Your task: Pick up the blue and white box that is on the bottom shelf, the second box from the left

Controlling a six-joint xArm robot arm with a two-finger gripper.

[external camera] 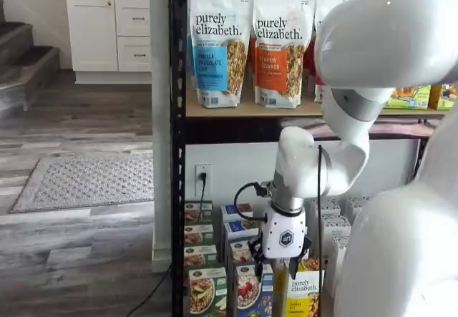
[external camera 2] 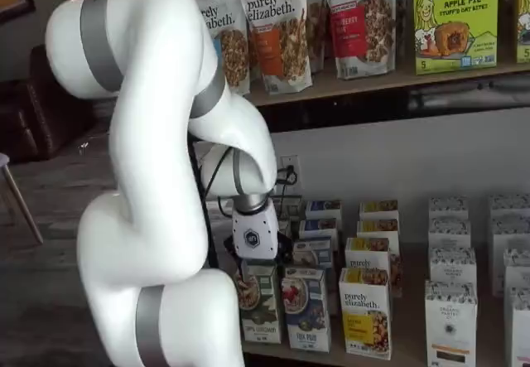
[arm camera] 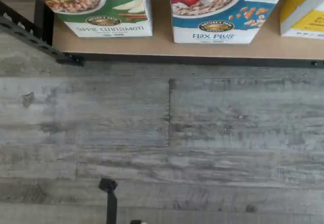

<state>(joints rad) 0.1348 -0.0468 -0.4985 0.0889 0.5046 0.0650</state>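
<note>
The blue and white box (arm camera: 223, 11) reads "Flax Plus" and shows a bowl with red berries. It stands upright at the front of the bottom shelf (arm camera: 162, 46), between a green carton (arm camera: 109, 9) and a yellow-and-white carton (arm camera: 304, 11). It shows in both shelf views (external camera: 248, 292) (external camera 2: 306, 309). My gripper (external camera: 286, 268) hangs in front of the shelf, above and just before the front row, apart from the box. In a shelf view its white body sits over the green carton (external camera 2: 251, 263). Its black fingers stand wide apart.
Grey plank floor (arm camera: 162, 133) lies before the shelf edge. A black rack post (external camera: 177, 145) stands at the left. More cartons stand in rows behind the front ones (external camera 2: 377, 243). White cartons (external camera 2: 451, 317) stand to the right. Granola bags (external camera: 218, 45) fill the tier above.
</note>
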